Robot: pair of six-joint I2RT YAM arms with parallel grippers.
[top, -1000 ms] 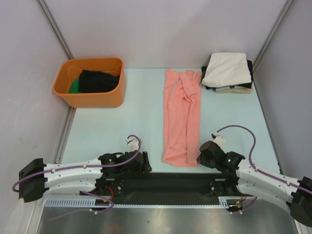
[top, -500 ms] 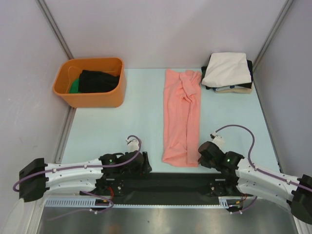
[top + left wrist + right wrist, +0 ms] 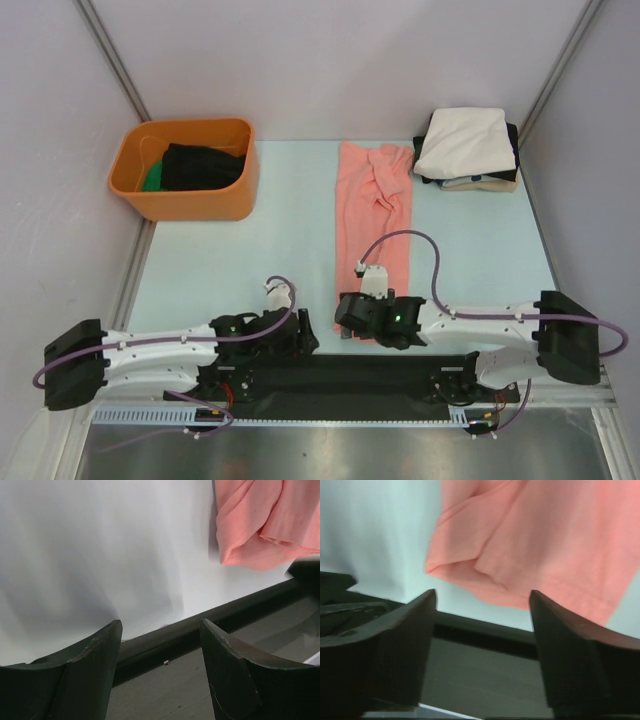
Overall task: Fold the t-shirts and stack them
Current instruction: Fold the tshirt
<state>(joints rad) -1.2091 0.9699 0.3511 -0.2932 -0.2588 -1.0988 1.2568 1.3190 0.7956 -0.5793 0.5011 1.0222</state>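
From above, the salmon-pink cloth t-shirt point(image 3: 375, 220) lies on the pale blue table point(image 3: 290, 230) as a long narrow strip, running from the far middle towards the arms. The stack of folded t-shirts point(image 3: 467, 145), cream-white on top of black and tan, sits at the far right corner, and the orange plastic tub point(image 3: 185, 190) with dark cloth inside stands far left. The right gripper point(image 3: 345, 322) hangs over the strip's near hem, at its left corner; the left gripper point(image 3: 303, 338) waits just beside it, off the cloth

The left wrist view shows its fingers spread wide around nothing, above bare table and the black edge strip point(image 3: 200, 625), with the shirt's near corner up to the right

The right wrist view shows fingers equally wide and empty, the hem's folded corner lying just ahead between them

The lengthwise fold looks done, so the crosswise fold is in hand. Next, each gripper probably needs to descend onto a near corner, pinch every layer, and carry the hem towards the collar
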